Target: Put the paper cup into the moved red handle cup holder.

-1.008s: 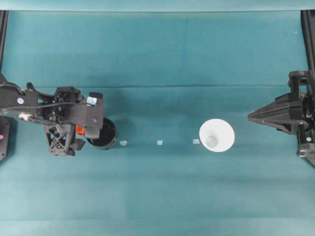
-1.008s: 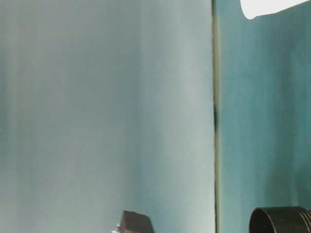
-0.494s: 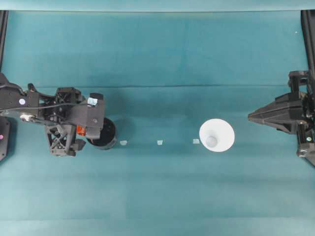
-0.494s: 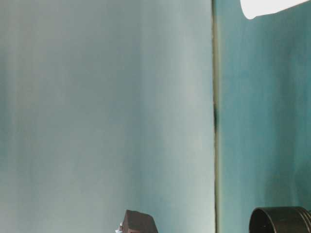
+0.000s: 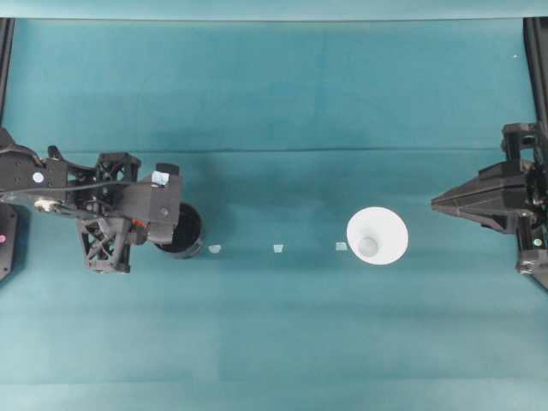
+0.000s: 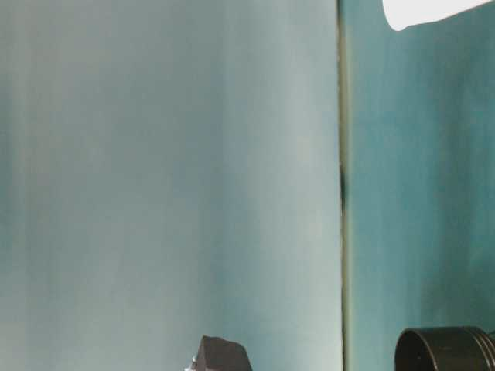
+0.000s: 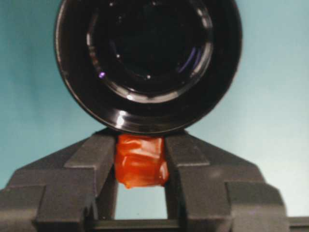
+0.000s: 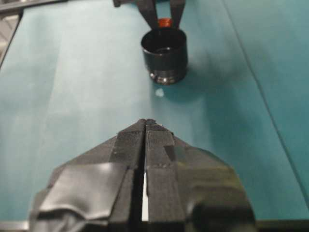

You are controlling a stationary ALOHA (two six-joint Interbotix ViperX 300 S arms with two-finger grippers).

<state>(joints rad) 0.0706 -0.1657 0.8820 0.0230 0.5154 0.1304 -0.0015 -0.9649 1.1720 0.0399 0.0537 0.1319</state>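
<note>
The red handle cup holder (image 5: pixel 184 231) is a glossy black round cup standing upright at the left of the table, also in the table-level view (image 6: pixel 445 349) and far off in the right wrist view (image 8: pixel 164 55). Its orange-red tab (image 7: pixel 141 162) sits between the fingers of my left gripper (image 7: pixel 141 145), which is shut on it (image 5: pixel 154 229). The paper cup (image 5: pixel 377 235) stands upright, white, mouth up, right of the middle; its edge shows in the table-level view (image 6: pixel 425 11). My right gripper (image 5: pixel 435 204) is shut and empty, to the right of the cup (image 8: pixel 146 121).
Three small pale tape marks (image 5: pixel 278 248) lie in a row on the teal cloth between holder and cup. Black frame rails (image 5: pixel 538 51) run along the left and right table edges. A dark part of the left arm (image 6: pixel 220 357) shows in the table-level view.
The left gripper has closed, and its body now covers the orange tab in the overhead view. The holder has barely shifted. The cup and right arm have not moved.
</note>
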